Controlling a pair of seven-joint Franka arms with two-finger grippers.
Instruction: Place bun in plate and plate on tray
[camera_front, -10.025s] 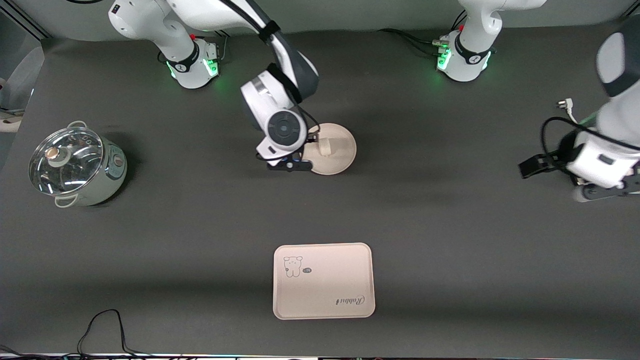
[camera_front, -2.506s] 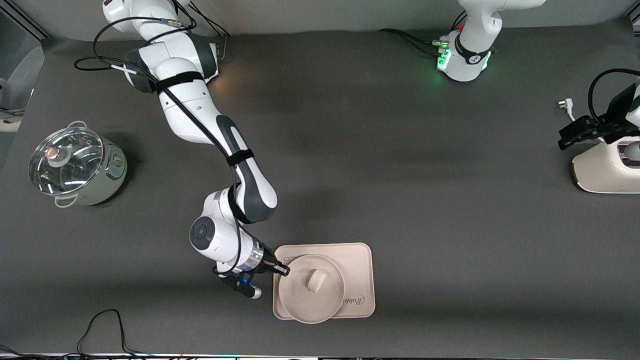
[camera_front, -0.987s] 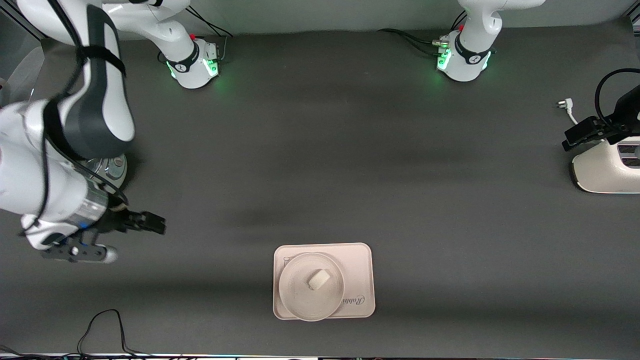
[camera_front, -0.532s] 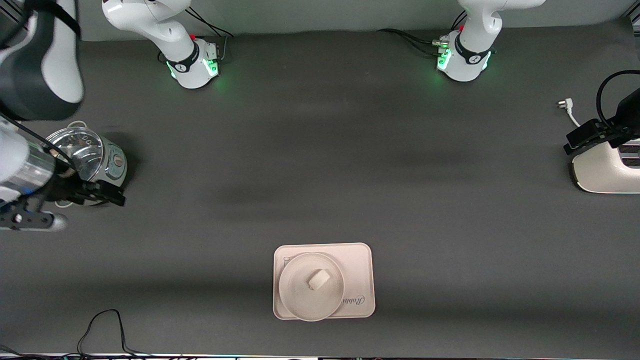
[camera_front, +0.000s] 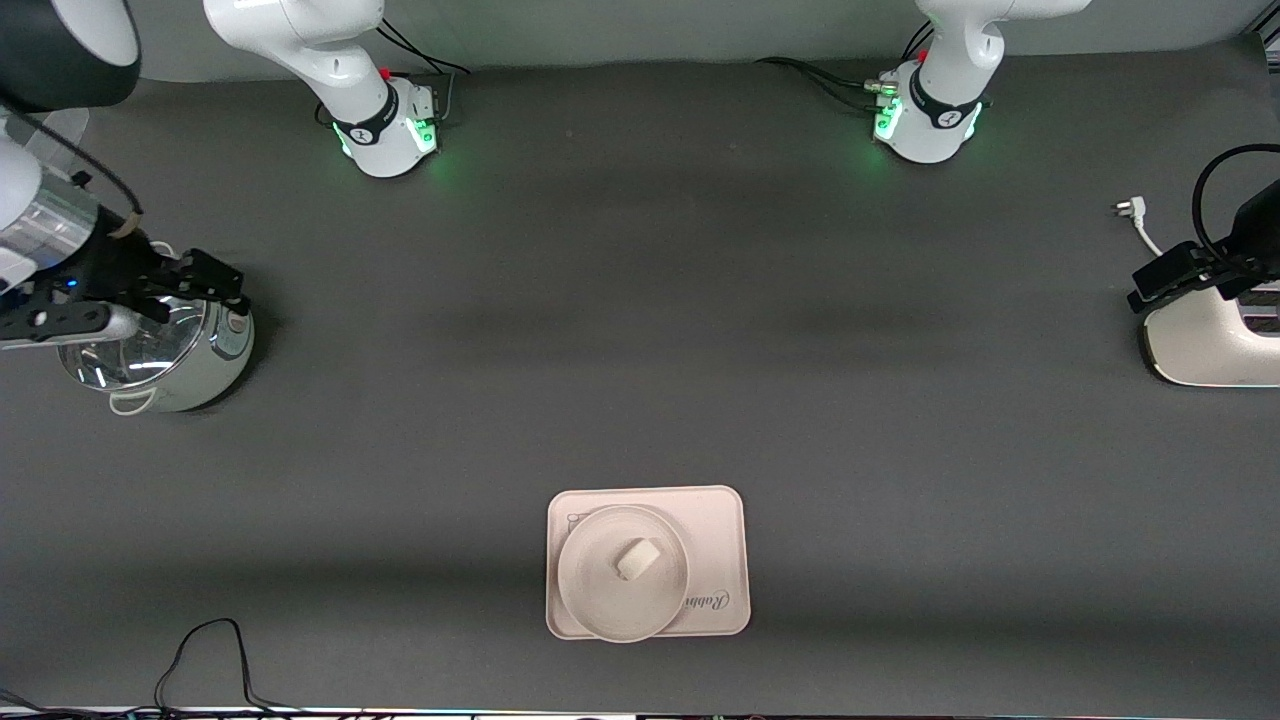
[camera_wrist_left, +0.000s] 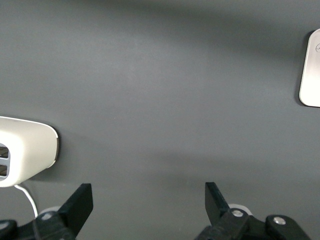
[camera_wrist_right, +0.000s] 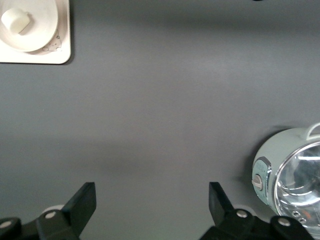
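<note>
A cream-pink rectangular tray (camera_front: 720, 520) with rounded corners lies on the table close to the front camera, roughly midway between the two arms' ends. A round cream-white plate (camera_front: 590, 590) rests on the tray, covering most of the half toward the right arm's end and slightly overhanging the tray's nearest edge. "Rabbit" script shows on the bare part of the tray beside the plate. A small off-white bun (camera_front: 635, 559) sits in the plate, near its middle. In the right wrist view the same tray (camera_wrist_right: 62, 47), plate (camera_wrist_right: 42, 32) and bun (camera_wrist_right: 16, 20) appear at a corner.

At the right arm's end of the table stands a pale green electric cooking pot (camera_front: 205, 375) with a glass lid (camera_front: 130, 360) and a knob on its side. The right gripper (camera_front: 215, 279) hangs over this pot, its fingers spread apart and empty.

At the left arm's end sits a white toaster (camera_front: 1200, 345), partly cut off by the picture's edge, with a white plug and cord (camera_front: 1130, 212) lying on the table farther from the front camera. The left gripper (camera_front: 1160, 276) hovers over the toaster, fingers spread wide and empty.

The table (camera_front: 640, 330) is covered in dark grey matte material. A black cable (camera_front: 205, 655) loops on the table at its nearest edge. The two white arm bases, lit green, stand along the edge farthest from the front camera.
</note>
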